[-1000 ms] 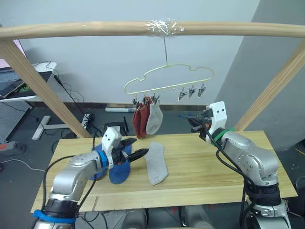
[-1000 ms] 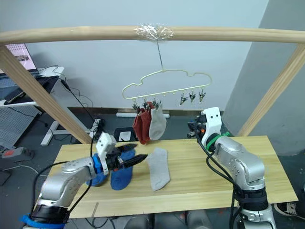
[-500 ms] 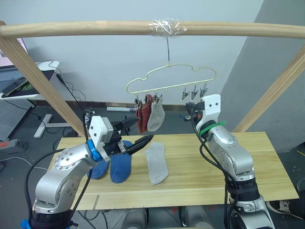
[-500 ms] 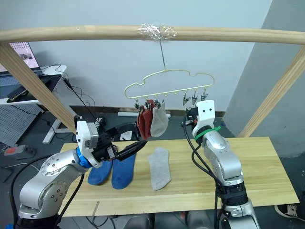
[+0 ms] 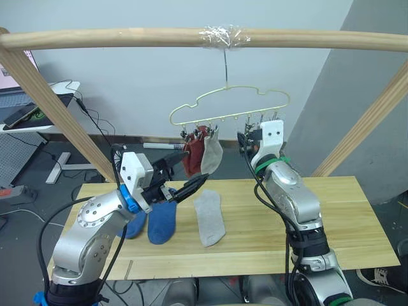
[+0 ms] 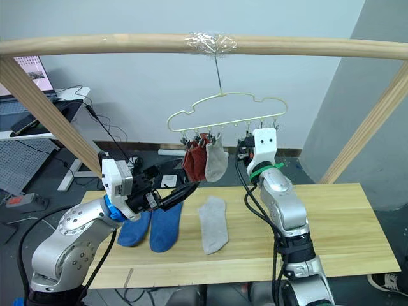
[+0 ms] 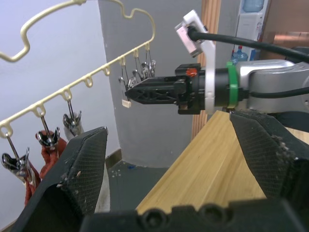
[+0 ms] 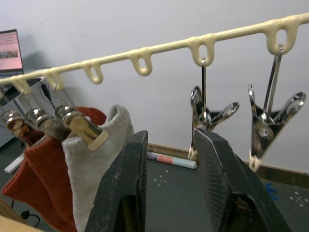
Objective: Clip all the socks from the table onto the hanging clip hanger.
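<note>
Over on the left we see the left gripper (image 5: 185, 186) raised above the table (image 5: 331, 210), its two black fingers spread wide with nothing between them, pointing toward the hanging socks. Below it, two blue socks (image 5: 161, 223) lie side by side on the pale wood, and just to their right a light grey sock (image 5: 208, 218) lies flat, apart from them.

Moving toward the middle, the yellow clip hanger (image 5: 229, 108) hangs by its hook from the taped spot on the wooden pole (image 5: 127, 37). Clipped at its left end we have two rust red socks (image 5: 193, 158) and a grey sock (image 5: 211, 155), bunched close together.

Further right, three clips (image 8: 205, 113) dangle empty. The right gripper (image 7: 137, 92) is up at the height of those clips, close beside them; in the left wrist view its fingers look closed together with nothing between them, while its own camera shows a narrow gap between the fingers (image 8: 123, 193) and no sock in it.
</note>
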